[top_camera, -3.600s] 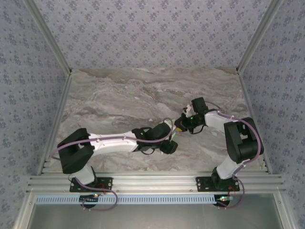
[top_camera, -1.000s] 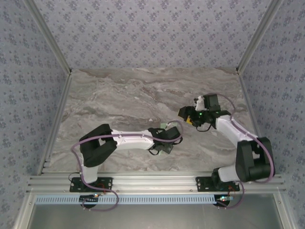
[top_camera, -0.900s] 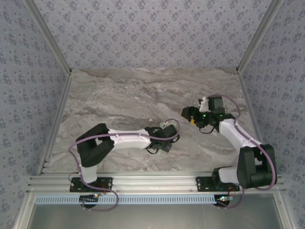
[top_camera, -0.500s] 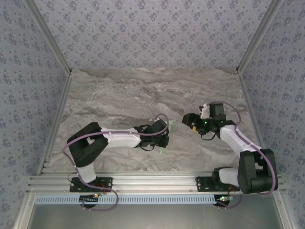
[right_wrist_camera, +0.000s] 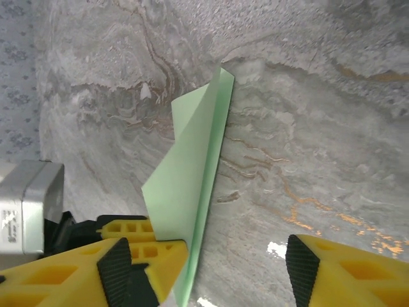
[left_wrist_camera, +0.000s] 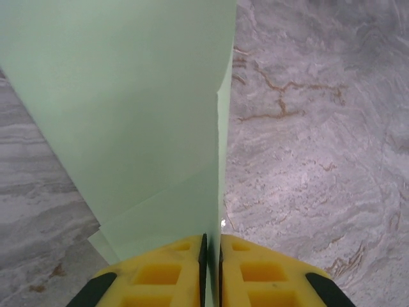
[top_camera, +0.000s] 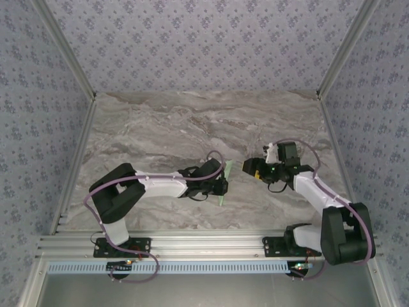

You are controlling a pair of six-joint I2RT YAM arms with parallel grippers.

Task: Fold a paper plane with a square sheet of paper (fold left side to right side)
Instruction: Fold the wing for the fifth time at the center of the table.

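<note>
Our left gripper (left_wrist_camera: 211, 272) is clamped on one end of the plane (left_wrist_camera: 147, 109), held on edge over the table (top_camera: 160, 128). The right gripper (right_wrist_camera: 211, 262) stands open and empty just beside. It is already a narrow dart, so we judge little beyond a final crease is left.

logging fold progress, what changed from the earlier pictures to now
The right arm swung its elbow out toward the near edge; the right tool, open, sits clear of the folded green paper. The left tool came down and closed on the paper, which stands on edge.
</note>
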